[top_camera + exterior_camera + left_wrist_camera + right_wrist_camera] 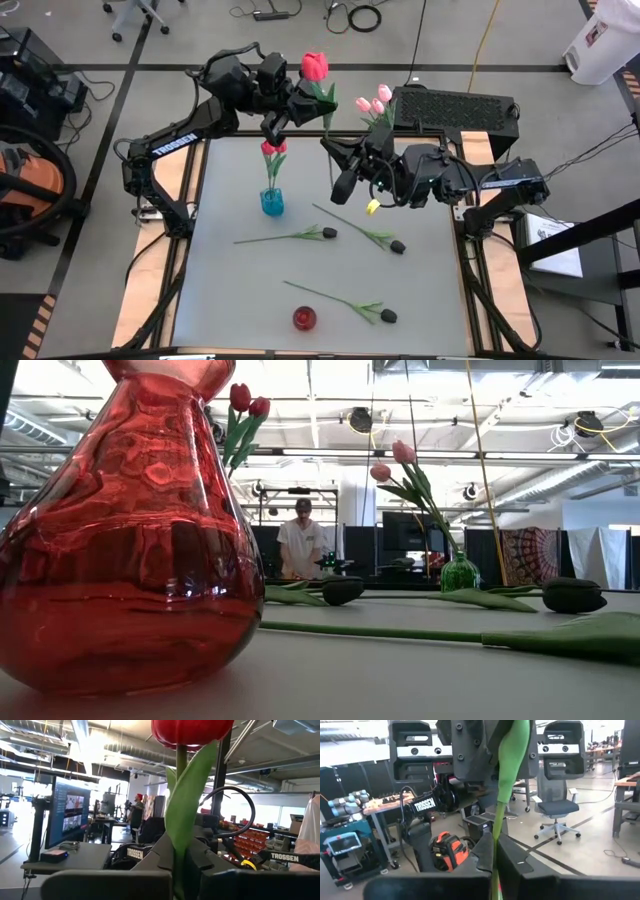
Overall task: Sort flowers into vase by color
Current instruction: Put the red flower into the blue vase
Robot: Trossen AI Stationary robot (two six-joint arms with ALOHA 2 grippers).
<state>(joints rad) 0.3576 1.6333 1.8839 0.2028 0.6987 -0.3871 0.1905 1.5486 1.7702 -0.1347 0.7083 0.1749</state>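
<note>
Two grippers on one flower, above the far edge of the table. Held between them: a red tulip, head up, stem running down toward the table's far side.

Left gripper closed on the stem below the head, with the broad green leaf rising just past its fingers in the left wrist view. Right gripper clamped on the same stem lower down, close beneath the other; in the right wrist view, stem pinched between its fingers and the left arm's gripper body filling the space straight ahead.

Just beside and below the left gripper: a blue vase standing upright on the table, with two more red tulips already in it. At the table's far edge, right next to the right gripper: three pink tulips, upright in a green vase seen only in the low view, hidden behind the arm from above.

Flat on the table, well apart from each other: three black tulips, two near the middle and one toward the near edge. Close to that last one, apart from its stem tip: a red vase, no flowers in it, looming so large in the low view that it blocks the whole left side.

Behind the pink tulips, off the table: a black perforated box. Far back in the room, in the low view: a person in a white shirt.
</note>
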